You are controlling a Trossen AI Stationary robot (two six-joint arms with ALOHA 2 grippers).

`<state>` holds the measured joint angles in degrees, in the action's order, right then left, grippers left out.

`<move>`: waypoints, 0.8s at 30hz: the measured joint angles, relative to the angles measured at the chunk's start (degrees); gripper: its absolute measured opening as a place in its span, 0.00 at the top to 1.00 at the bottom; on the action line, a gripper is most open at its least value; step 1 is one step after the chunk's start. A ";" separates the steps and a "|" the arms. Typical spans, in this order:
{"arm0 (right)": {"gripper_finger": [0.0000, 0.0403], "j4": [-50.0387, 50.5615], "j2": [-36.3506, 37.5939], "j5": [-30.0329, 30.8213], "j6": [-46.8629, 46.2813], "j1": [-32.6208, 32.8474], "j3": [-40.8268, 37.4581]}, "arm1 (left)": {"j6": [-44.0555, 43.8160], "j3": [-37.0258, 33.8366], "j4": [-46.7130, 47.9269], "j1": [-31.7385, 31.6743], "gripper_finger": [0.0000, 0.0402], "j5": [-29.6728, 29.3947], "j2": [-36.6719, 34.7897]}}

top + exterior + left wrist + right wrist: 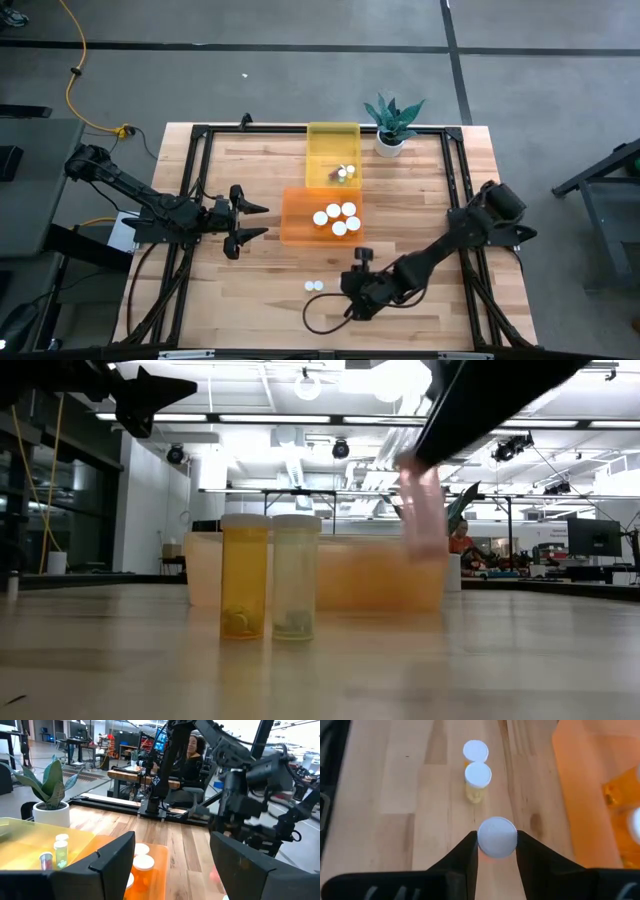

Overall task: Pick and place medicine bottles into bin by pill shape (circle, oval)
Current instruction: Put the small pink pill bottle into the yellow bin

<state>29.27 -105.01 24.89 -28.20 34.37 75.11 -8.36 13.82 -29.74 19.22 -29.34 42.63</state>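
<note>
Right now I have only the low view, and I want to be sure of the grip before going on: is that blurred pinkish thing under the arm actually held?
Observer: Yes. The right wrist view shows the right pincer shut on a held bottle, with one finger on each side of its white cap.
Operator: Whose dark pincer is at my top left?
Observer: That is the left pincer. It is open and empty, beside the orange bin.
Operator: What's inside that bin?
Observer: Several binned bottles standing upright, seen from above as white caps.
</note>
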 joint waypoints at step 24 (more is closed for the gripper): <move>0.77 -10.15 7.34 -1.23 28.92 -24.42 -3.76 | 0.00 0.00 0.17 0.00 0.39 0.00 0.00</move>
<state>19.12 -97.67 23.66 0.72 9.95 71.35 -8.36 13.82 -29.56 19.22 -29.34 42.63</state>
